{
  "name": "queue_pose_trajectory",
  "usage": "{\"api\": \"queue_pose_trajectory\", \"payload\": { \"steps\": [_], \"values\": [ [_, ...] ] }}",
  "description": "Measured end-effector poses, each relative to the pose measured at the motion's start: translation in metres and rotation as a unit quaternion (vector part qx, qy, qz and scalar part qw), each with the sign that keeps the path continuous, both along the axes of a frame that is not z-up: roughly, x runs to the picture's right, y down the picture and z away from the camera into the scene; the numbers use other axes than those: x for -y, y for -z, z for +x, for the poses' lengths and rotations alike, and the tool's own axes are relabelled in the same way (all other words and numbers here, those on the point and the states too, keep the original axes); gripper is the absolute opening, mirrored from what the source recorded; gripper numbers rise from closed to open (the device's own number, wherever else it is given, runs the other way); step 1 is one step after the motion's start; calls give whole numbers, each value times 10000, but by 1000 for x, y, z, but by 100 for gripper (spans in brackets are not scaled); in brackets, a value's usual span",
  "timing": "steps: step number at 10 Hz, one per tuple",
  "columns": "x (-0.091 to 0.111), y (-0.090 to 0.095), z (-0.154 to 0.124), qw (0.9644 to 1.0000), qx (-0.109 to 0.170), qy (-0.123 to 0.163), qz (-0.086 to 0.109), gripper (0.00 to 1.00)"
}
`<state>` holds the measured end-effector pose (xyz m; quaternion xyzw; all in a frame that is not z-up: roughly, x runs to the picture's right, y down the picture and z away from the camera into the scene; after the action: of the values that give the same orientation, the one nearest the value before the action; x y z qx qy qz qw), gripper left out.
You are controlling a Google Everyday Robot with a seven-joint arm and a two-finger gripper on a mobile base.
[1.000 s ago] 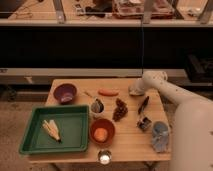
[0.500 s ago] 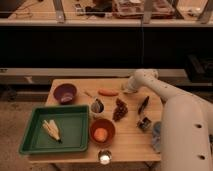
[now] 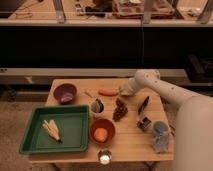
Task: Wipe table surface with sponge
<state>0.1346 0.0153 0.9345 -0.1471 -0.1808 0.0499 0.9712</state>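
While the arm (image 3: 170, 95) reaches in from the right, its gripper (image 3: 125, 91) has travelled left along the far edge of the table (image 3: 129, 146) over the last second. It now hangs above the table at the far middle, just to the right of the carrot (image 3: 108, 92). The gripper is shut, but whether it is clamped on anything thin cannot be told from this view.

No sponge can be picked out with certainty. A pale patch shows right at the gripper's tip, and it may be just the gripper's own fingers, but that is only a guess.

The leftward move is through the air above the wood, with no wiping stroke in progress across the far strip. Further left it would pass over the carrot, and beyond that the purple bowl (image 3: 65, 92). Nearer in, the grapes (image 3: 120, 110), the metal cup (image 3: 97, 106) and the orange bowl (image 3: 102, 131) crowd the middle, and the green tray (image 3: 55, 129) fills the near left. Little open surface is left, so any stroke probably has to stop short or be threaded between these things.
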Motion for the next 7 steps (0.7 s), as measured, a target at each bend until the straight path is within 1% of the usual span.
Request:
{"api": "queue_pose_trajectory", "payload": {
  "steps": [3,5,7],
  "values": [
    [-22,22,32,9996,-69,-229,-134,0],
    [-22,25,51,9991,-181,-330,-179,0],
    [-15,20,76,9983,-396,-402,-177,0]
  ]
}}
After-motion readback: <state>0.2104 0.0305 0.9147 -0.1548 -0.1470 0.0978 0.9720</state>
